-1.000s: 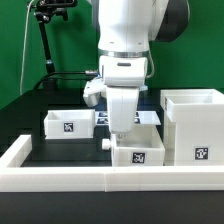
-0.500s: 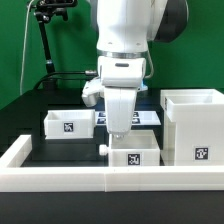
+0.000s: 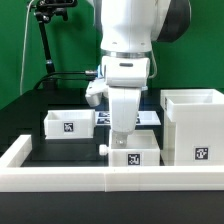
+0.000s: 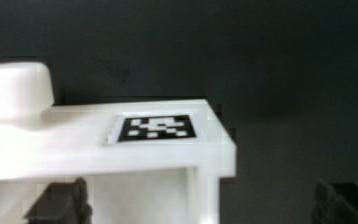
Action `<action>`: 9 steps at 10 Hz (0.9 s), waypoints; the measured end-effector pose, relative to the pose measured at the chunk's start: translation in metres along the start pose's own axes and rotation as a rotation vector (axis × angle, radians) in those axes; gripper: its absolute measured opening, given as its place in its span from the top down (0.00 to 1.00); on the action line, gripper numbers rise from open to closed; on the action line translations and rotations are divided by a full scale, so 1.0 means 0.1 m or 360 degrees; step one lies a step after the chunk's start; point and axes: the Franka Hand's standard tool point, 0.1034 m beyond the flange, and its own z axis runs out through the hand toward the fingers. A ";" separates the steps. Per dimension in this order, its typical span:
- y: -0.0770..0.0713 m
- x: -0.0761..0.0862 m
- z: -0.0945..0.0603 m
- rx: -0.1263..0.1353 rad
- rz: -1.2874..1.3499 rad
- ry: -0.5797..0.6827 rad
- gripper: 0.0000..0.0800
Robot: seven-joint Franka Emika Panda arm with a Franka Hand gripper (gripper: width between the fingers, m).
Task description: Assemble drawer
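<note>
A small white knobbed tray (image 3: 136, 156) of the drawer set lies just behind the front border wall, with its tag facing front and its knob (image 3: 105, 147) toward the exterior view's left. My gripper (image 3: 122, 137) hangs straight over it, fingertips down at its rim. In the wrist view the tray (image 4: 87, 150) and its tag (image 4: 158, 128) take up the lower left. The dark fingers (image 4: 60, 200) stand wide apart, with the tray's corner between them and a gap on one side. The gripper (image 4: 202, 200) is open. The tall housing (image 3: 195, 125) stands on the exterior view's right. A second tray (image 3: 68, 124) lies on its left.
The low white border wall (image 3: 100, 180) runs along the front and up the exterior view's left side. The marker board (image 3: 152, 117) lies flat behind the arm. A black stand with cables (image 3: 45, 40) is at the back left before a green backdrop.
The tray under the gripper has settled slightly lower on the table. The arm has shifted a little toward the exterior view's right. The housing and the other tray have not moved.
</note>
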 end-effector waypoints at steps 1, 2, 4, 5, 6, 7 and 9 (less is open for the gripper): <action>-0.02 -0.01 0.04 0.0012 0.0001 -0.0001 0.19; -0.04 -0.03 0.11 0.0029 0.0006 -0.0001 0.19; -0.08 -0.05 0.18 0.0051 0.0013 -0.0002 0.19; -0.08 -0.05 0.19 0.0054 0.0014 -0.0002 0.19; -0.08 -0.04 0.19 0.0053 0.0016 -0.0002 0.19; -0.08 -0.04 0.18 0.0053 0.0022 -0.0002 0.36; -0.05 -0.02 0.18 0.0052 0.0024 -0.0001 0.59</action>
